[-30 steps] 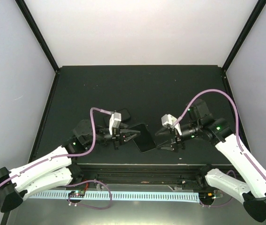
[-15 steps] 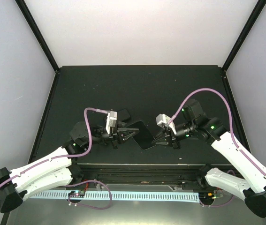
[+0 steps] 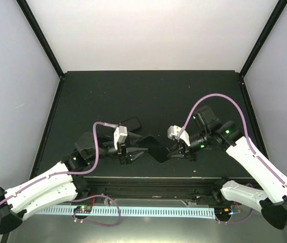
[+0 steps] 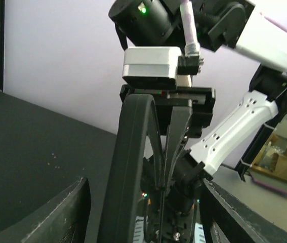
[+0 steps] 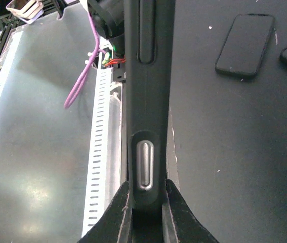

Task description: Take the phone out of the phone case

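The right gripper (image 3: 174,152) is closed on one end of the case (image 3: 156,149). It holds the case on edge between the two arms, near the front of the tabletop (image 3: 148,96), so the other arm can reach the free end. The left gripper (image 3: 138,152) faces that end with its fingers (image 4: 77,212) spread wide on either side, gripping nothing. I'd guess it means to catch the rim and peel it back. I can't tell whether the phone sits inside; edge-on, only black rim and side buttons (image 5: 144,172) show. A second phone (image 5: 244,45) lies flat further back.
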